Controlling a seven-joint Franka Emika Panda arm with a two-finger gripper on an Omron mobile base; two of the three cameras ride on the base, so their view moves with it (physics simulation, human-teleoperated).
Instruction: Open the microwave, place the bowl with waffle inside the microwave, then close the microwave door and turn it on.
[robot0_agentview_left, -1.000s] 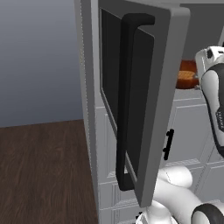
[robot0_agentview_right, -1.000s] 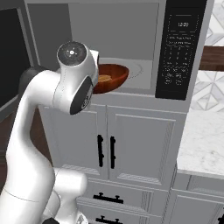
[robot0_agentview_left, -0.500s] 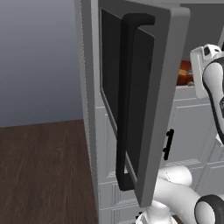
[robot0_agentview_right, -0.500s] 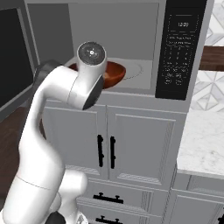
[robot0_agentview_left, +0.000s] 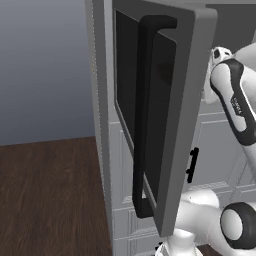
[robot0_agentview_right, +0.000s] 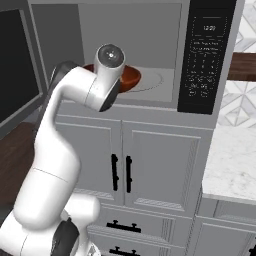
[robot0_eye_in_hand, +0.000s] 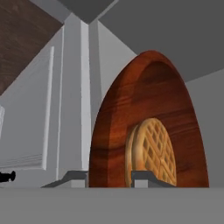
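While the bowl (robot0_eye_in_hand: 148, 122) sits pinched at its rim between the two fingertips (robot0_eye_in_hand: 143, 177) of the gripper (robot0_eye_in_hand: 107, 178), it fills most of the hand view, a reddish-brown wooden dish seen edge-on with a round golden waffle (robot0_eye_in_hand: 151, 151) lying inside it. The pincer is clenched on that rim, one tip on the outer wall and the other on the inner side just below the waffle. In the right base view the bowl (robot0_agentview_right: 131, 76) shows as a red-brown sliver behind the arm's wrist joint, resting at the front left of the microwave (robot0_agentview_right: 150, 45) cavity, on or just above its light grey floor, over the pale round turntable (robot0_agentview_right: 152, 80). The microwave door (robot0_agentview_left: 160, 115) stands swung wide open, its dark window and long black bar handle (robot0_agentview_left: 145, 115) close to the left base camera. To the right of the cavity is the black control panel (robot0_agentview_right: 206, 55) with its keypad. Below the microwave are white panelled cabinets (robot0_agentview_right: 155, 165) with short black handles, and a pale marbled counter (robot0_agentview_right: 232, 160) lies to the right.
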